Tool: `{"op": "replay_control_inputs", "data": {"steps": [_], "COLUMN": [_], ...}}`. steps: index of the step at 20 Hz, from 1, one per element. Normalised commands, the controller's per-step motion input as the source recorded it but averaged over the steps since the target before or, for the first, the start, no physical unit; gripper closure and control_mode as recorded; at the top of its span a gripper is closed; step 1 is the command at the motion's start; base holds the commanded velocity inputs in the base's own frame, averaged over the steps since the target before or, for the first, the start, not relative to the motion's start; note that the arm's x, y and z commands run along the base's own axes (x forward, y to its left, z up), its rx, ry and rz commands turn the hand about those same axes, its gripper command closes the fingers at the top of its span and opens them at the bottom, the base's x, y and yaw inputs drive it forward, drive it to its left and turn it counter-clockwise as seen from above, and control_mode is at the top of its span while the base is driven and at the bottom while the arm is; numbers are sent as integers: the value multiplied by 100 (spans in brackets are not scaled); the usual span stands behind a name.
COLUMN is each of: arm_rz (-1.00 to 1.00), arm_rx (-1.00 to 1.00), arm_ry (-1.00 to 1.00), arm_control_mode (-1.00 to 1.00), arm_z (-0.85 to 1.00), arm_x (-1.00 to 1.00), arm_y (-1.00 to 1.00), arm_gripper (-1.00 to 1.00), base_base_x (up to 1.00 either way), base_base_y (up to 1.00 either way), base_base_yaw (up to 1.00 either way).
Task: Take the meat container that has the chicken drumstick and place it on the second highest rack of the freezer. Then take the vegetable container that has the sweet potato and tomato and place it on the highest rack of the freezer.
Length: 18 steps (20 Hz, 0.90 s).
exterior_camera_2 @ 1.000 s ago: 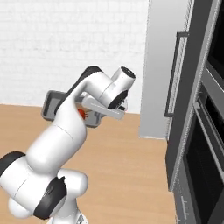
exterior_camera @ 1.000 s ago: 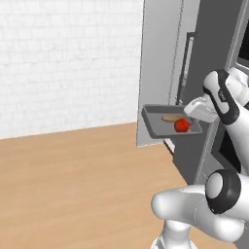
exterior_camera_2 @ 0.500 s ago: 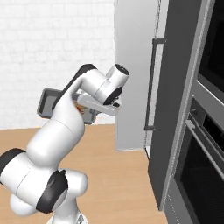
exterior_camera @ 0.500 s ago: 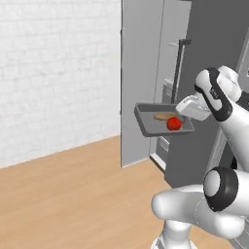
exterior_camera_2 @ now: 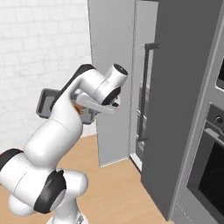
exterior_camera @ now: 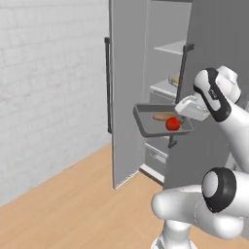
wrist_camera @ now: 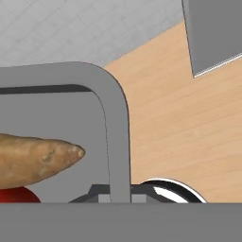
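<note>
Tray held by its rim, freezer door open ahead

Gripper (exterior_camera: 187, 116) is pinched tight on the near rim of the grey vegetable tray (exterior_camera: 146, 127), carrying it level in the air in front of the open freezer (exterior_camera: 168, 73). The sweet potato (exterior_camera: 162, 116) and tomato (exterior_camera: 172, 124) lie loose on its floor, the tomato close to the held edge. In the hand view the rim (wrist_camera: 116, 137) runs up from between the finger tips, with the sweet potato's tip just beside it.

The tray looks stiff and light, but a one-edge hold leaves the far side hanging, so any tilt would likely send the round tomato rolling. Its smooth wall may slip; a hold at mid-rim, kept flat, seems safest for the top shelf (exterior_camera: 171, 47).
</note>
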Motion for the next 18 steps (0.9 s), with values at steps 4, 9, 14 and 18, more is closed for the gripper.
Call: {"op": "replay_control_inputs", "data": {"steps": [4, 9, 14, 18], "arm_rz": [0, 0, 0, 0], "arm_rx": [0, 0, 0, 0], "arm_ry": [0, 0, 0, 0], "arm_control_mode": [100, 100, 100, 100], "arm_z": [0, 0, 0, 0], "arm_x": [0, 0, 0, 0], "arm_y": [0, 0, 0, 0], "arm_gripper": [100, 100, 100, 100], "base_base_x": [53, 45, 14, 14], "base_base_y": [98, 89, 70, 52], "base_base_yaw": [-56, -58, -53, -40]}}
